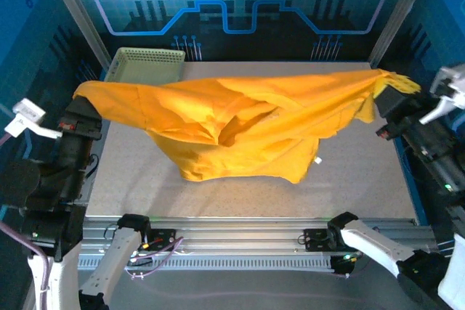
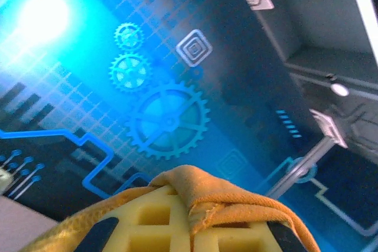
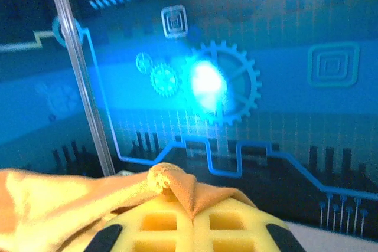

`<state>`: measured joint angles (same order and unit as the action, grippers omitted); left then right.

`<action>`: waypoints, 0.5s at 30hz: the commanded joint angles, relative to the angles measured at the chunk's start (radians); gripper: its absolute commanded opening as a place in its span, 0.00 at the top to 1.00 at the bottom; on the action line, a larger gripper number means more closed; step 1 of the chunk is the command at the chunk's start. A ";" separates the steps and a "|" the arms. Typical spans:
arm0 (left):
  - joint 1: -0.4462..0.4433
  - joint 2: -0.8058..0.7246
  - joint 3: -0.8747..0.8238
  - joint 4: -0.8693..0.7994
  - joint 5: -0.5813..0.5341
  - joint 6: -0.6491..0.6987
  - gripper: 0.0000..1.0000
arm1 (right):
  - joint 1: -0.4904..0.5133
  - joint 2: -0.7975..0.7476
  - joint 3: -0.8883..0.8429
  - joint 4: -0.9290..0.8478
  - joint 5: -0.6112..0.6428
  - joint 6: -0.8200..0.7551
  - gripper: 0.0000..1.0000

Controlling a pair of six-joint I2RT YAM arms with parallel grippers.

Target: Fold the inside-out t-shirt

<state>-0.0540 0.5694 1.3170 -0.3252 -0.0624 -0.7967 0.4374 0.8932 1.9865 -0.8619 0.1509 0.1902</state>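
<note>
The inside-out t-shirt (image 1: 240, 121), mustard-orange cloth, hangs stretched above the table between both arms, its middle sagging down toward the tabletop. My left gripper (image 1: 86, 101) holds its left end at the table's left side, and my right gripper (image 1: 390, 92) holds its right end at the right side. In the left wrist view the yellow pads (image 2: 147, 222) are pressed together with a fold of the t-shirt (image 2: 224, 202) pinched between them. The right wrist view shows the same: pads (image 3: 159, 225) shut on a bunched edge of the t-shirt (image 3: 171, 184).
A pale yellow-green mesh basket (image 1: 147, 63) stands at the table's back left corner, partly behind the cloth. The grey tabletop (image 1: 363, 179) lies under the shirt. Metal frame posts (image 1: 73, 12) rise at the back corners, and a rail (image 1: 240, 234) runs along the near edge.
</note>
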 commanded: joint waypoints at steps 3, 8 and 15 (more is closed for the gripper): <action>0.013 0.146 -0.006 0.030 0.044 -0.050 1.00 | -0.006 0.108 -0.013 0.037 0.133 0.007 1.00; 0.013 0.440 -0.024 -0.003 0.093 -0.058 1.00 | -0.026 0.253 -0.106 0.075 0.294 -0.042 1.00; 0.011 0.954 0.078 -0.009 0.122 -0.051 1.00 | -0.218 0.494 -0.331 0.212 0.186 0.021 1.00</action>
<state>-0.0540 1.4036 1.3323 -0.3031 0.0246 -0.8402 0.2817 1.3380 1.7008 -0.7280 0.3511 0.1829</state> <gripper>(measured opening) 0.059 0.064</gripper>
